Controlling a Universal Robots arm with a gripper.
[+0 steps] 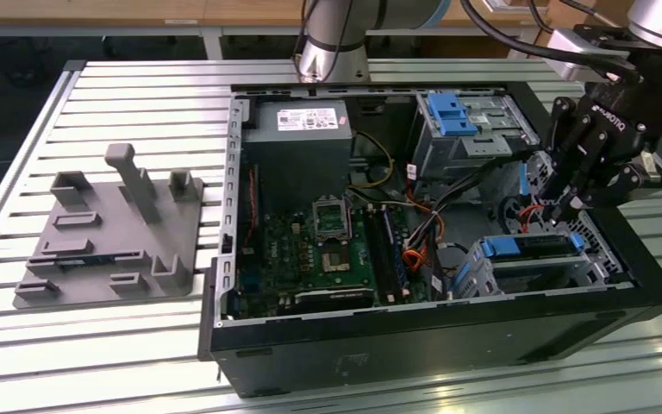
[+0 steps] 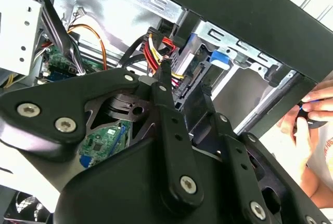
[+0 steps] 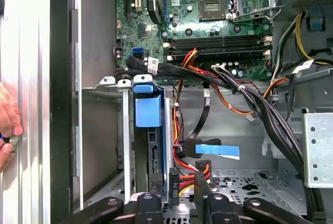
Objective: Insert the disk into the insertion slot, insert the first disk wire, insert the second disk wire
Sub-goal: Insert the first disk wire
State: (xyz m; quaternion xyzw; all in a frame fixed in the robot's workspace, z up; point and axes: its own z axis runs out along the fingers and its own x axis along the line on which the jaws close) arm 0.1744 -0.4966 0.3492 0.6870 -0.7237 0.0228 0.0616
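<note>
The disk (image 3: 148, 110), silver in its blue carrier, sits inside the insertion slot (image 3: 125, 130), the low perforated metal cage; in the exterior view the disk (image 1: 527, 247) lies at the case's near right corner. My gripper (image 1: 564, 207) hangs just behind the cage. In both wrist views its fingers close on a black plug (image 3: 173, 180) carrying red, yellow and black wires (image 2: 158, 47), held right at the disk's rear edge. From the second wrist view, my gripper (image 2: 184, 81) points into the cage. A thin red cable (image 3: 179, 151) runs down beside the disk; its end is hidden.
A taller grey cage with a blue bracket (image 1: 458, 116) stands at the back right of the case. Thick black cable bundles (image 3: 250, 99) cross above the motherboard (image 1: 320, 250). A person's hand (image 3: 8, 125) rests outside the case wall. A grey fixture (image 1: 113, 233) lies at the exterior view's left.
</note>
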